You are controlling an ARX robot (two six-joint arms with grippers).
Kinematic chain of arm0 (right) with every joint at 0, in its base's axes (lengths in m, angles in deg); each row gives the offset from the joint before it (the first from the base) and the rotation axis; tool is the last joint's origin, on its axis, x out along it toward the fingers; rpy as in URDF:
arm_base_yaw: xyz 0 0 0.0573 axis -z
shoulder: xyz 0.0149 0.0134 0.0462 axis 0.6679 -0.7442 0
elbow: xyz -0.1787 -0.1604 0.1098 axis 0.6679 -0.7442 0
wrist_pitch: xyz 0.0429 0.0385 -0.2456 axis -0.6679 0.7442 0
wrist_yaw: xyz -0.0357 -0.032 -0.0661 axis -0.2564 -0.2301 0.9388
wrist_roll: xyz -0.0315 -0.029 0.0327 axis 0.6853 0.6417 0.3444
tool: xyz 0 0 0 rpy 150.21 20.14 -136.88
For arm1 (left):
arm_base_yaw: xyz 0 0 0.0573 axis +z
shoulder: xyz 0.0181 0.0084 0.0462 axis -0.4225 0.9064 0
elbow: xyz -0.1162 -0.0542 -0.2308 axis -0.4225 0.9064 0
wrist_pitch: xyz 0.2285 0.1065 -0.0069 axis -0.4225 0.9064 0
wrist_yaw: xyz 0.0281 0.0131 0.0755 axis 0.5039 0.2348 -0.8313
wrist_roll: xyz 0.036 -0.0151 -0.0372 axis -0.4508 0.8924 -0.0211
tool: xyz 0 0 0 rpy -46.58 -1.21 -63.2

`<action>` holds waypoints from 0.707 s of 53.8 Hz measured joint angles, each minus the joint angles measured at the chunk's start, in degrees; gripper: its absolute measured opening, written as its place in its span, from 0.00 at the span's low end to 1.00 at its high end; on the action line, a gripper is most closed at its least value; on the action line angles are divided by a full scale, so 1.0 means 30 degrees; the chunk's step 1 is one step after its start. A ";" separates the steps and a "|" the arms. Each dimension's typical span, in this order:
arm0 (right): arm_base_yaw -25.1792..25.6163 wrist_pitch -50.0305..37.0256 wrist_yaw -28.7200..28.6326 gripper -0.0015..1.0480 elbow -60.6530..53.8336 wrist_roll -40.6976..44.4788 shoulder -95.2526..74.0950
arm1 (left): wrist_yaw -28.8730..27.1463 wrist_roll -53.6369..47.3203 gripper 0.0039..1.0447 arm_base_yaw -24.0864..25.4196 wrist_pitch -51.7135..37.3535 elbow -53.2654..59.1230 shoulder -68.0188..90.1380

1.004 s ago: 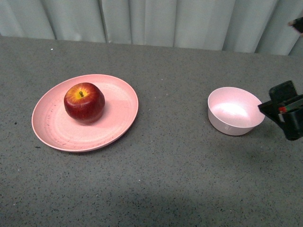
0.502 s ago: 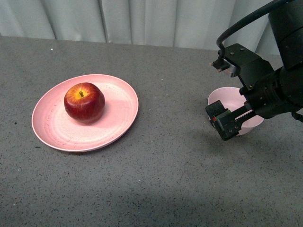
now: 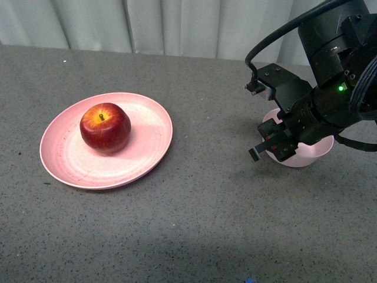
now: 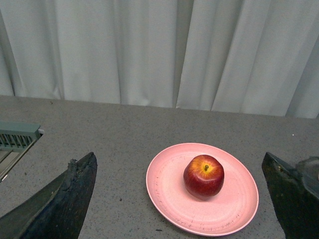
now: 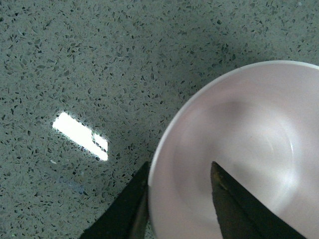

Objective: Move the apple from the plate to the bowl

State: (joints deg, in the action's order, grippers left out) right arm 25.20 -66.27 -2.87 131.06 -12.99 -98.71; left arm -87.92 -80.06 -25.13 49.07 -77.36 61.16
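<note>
On the left of the table point(image 3: 206, 230), as the front view has it, our apple point(image 3: 105, 127) sits stem up on the plate point(image 3: 144, 158), and nothing touches it. Well apart to the right stands the bowl point(image 3: 301, 158), which the right wrist view shows is empty. Our right gripper point(image 3: 266, 143) hangs at the bowl's left side, jaws closing on its rim. In its wrist view one finger lies outside the rim and the other over the hollow. Our left gripper point(image 4: 178, 158) is out of the front view. Its own camera shows its fingers spread wide and empty, facing the apple and plate from well back. We judge the task begun: a grasp of the bowl under way, but no lift, no carry. Still left: reach the apple, close on it, bring it across and set it in the bowl.
</note>
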 joint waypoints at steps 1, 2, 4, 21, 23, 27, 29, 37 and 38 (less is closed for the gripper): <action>0.0000 0.0051 0.0015 0.21 0.0007 0.0022 -0.0036 | 0.0000 0.0000 0.94 0.0000 0.0000 0.0000 0.0000; 0.0007 0.0073 0.0036 0.19 0.0007 0.0029 -0.0044 | 0.0000 0.0000 0.94 0.0000 0.0000 0.0000 0.0000; 0.0015 0.0138 0.0087 0.14 0.0007 0.0058 -0.0073 | 0.0000 0.0000 0.94 0.0000 0.0000 0.0000 0.0000; 0.0175 0.0372 0.0437 0.01 0.0182 0.0568 0.0117 | 0.0000 0.0000 0.94 0.0000 0.0000 0.0000 0.0000; 0.0153 0.0379 0.0255 0.01 0.0175 0.0583 0.0321 | 0.0000 0.0000 0.94 0.0000 0.0000 0.0000 0.0000; -0.0015 0.0517 -0.0189 0.01 0.0182 0.0648 0.0852 | 0.0000 0.0000 0.94 0.0000 0.0000 0.0000 0.0000; -0.0270 0.0678 -0.0437 0.01 0.0204 0.0663 0.1158 | 0.0000 0.0000 0.94 0.0000 0.0000 0.0000 0.0000; -0.1872 0.1020 -0.1413 0.01 0.0627 0.0590 0.1384 | 0.0000 0.0000 0.94 0.0000 0.0000 0.0000 0.0000; -0.2098 0.1035 -0.1486 0.01 0.0670 0.0576 0.1377 | 0.0000 0.0000 0.94 0.0000 0.0000 0.0000 0.0000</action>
State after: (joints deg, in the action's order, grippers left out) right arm 18.90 -63.16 -7.33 133.07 -11.27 -94.58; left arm -87.92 -80.06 -25.13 49.07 -77.36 61.16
